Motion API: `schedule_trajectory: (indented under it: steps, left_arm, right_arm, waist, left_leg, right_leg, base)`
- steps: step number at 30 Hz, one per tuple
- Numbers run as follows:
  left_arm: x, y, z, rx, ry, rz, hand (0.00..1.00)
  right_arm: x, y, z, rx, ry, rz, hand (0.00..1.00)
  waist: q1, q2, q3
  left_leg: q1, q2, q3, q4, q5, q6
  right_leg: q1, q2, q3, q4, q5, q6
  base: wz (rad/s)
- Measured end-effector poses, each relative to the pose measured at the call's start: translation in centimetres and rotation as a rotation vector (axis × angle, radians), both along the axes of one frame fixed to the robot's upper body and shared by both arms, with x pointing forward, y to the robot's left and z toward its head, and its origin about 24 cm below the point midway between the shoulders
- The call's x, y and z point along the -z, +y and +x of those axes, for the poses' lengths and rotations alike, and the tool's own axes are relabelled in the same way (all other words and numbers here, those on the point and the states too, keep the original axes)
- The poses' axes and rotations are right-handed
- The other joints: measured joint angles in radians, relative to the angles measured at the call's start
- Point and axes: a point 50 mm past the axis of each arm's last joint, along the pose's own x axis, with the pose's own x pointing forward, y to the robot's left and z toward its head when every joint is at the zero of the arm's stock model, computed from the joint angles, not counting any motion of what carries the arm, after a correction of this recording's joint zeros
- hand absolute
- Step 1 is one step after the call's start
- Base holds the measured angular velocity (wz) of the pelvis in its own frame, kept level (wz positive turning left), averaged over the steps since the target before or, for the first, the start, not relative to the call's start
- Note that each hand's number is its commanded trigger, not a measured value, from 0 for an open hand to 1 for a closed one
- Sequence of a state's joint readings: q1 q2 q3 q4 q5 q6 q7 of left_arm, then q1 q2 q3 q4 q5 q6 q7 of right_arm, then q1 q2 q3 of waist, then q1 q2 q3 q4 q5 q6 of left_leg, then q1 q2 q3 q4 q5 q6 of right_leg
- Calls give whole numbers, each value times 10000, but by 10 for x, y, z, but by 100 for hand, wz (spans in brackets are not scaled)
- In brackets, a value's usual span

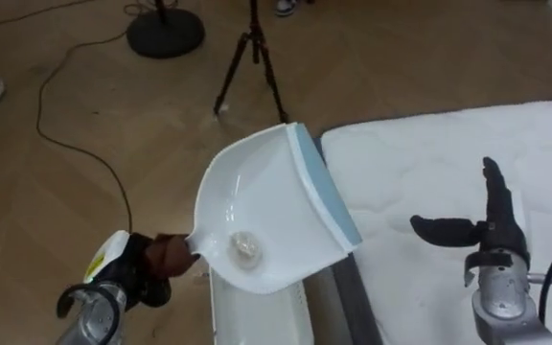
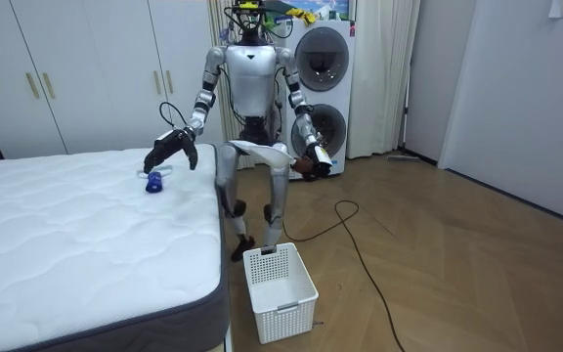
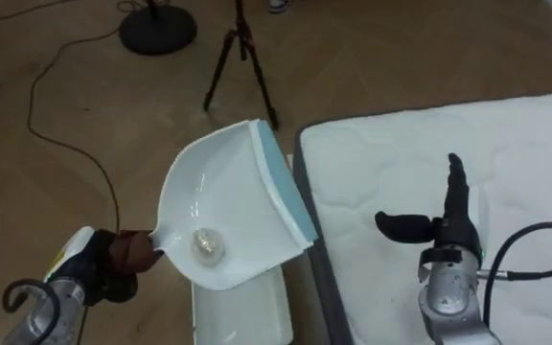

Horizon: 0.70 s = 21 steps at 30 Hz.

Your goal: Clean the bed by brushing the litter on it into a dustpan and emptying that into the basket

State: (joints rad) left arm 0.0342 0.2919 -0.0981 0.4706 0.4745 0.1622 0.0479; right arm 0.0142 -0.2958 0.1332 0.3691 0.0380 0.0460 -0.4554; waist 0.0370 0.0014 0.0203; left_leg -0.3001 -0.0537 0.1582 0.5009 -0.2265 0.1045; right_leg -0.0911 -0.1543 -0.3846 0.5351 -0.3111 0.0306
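left hand [image 1: 134, 275] clenched on dustpan [image 1: 266, 206] handle | dustpan off bed [image 1: 420, 158] edge, above basket [image 1: 257, 316], wad [image 1: 246, 248] inside | right hand [image 1: 492, 230] released, over bed | blue item [image 2: 153, 183] on bed

Wood floor [image 2: 457, 264]; white wardrobes [image 2: 96, 78] along the back wall; stacked washers [image 2: 328, 59] beside a pale curtain [image 2: 384, 78]; tripod [image 1: 252, 57] nearby.

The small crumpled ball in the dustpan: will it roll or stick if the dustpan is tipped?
The ball looks like crumpled wrap, so probably very light and soft. It lies deep in the dustpan, near the left hand; the plastic looks smooth, so it would likely roll or slide out.
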Motion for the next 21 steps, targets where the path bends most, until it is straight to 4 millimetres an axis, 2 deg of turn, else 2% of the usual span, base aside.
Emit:
schedule_trajectory:
  steps: [1,2,3,5,7,9,10,11,13,15,17,21]
  left_arm:
    - [-1,3,0,-17,-12,90,100]
    - [-3,10,0,-98,-39,266,100]
    - [-6,14,1,-51,-71,540,100]
    - [-9,17,4,85,-137,799,100]
    - [-13,17,9,248,-264,955,100]
    - [-20,19,18,465,-483,1156,100]
    - [-23,20,21,509,-571,1200,100]
    - [-29,21,27,577,-759,1295,100]
    - [-39,25,37,720,-1025,1582,100]
    - [-49,28,47,927,-1287,2031,100]
    - [-51,31,48,1005,-1278,2305,100]
    - [-43,35,43,989,-812,2508,100]
  right_arm:
    - [1,0,-1,-1,62,-7,0]
    - [4,1,-2,22,161,-8,0]
    - [8,0,-4,83,324,15,0]
    - [13,-3,-8,213,602,-35,0]
    - [17,-5,-10,296,821,-68,0]
    - [20,-6,-12,339,926,-78,0]
    - [19,-6,-12,351,903,-81,0]
    - [18,-8,-11,372,849,-88,0]
    - [16,-11,-11,352,632,-9,0]
    - [14,-18,-10,443,468,-89,0]
    - [14,-20,-8,452,509,-152,0]
    - [10,-20,4,386,375,-121,0]
  waist:
    - [12,5,2]
    - [-8,5,12]
    - [-47,8,14]
    - [-74,89,51]
    - [-152,139,58]
    - [-351,152,65]
    - [-366,151,65]
    - [-359,126,50]
    - [-384,115,40]
    - [-401,127,32]
    - [-315,145,25]
    - [-468,163,40]
  left_leg:
    - [39,-35,-49,1,-6,134]
    - [137,-150,-182,0,-2,434]
    - [224,-294,-371,8,4,615]
    - [313,-417,-699,17,-21,676]
    - [307,-548,-1043,21,-8,739]
    - [302,-845,-1663,8,38,783]
    - [295,-864,-1707,9,44,792]
    - [303,-940,-1846,11,63,814]
    - [358,-1067,-2166,2,61,818]
    - [428,-1184,-2444,-82,29,760]
    - [522,-1111,-2450,-220,-9,689]
    - [489,-960,-2424,-179,-180,412]
  right_leg:
    - [-133,-81,77,380,30,47]
    - [-414,-255,298,1100,55,165]
    - [-736,-422,535,1687,19,213]
    - [-1284,-432,995,2137,-23,278]
    - [-1748,-346,1324,1902,-17,283]
    - [-2099,-43,1708,1039,8,271]
    - [-2182,31,1841,834,79,245]
    - [-2254,183,1980,464,326,223]
    - [-2219,384,1957,-88,754,104]
    - [-2031,608,2034,-458,1484,-160]
    - [-1922,702,2115,-611,1443,-222]
    - [-1821,758,1822,-684,1294,-367]
  base:
    - [31]
    - [44]
    - [50]
    - [62]
    - [69]
    - [80]
    - [71]
    - [58]
    - [54]
    - [44]
    - [9]
    - [11]
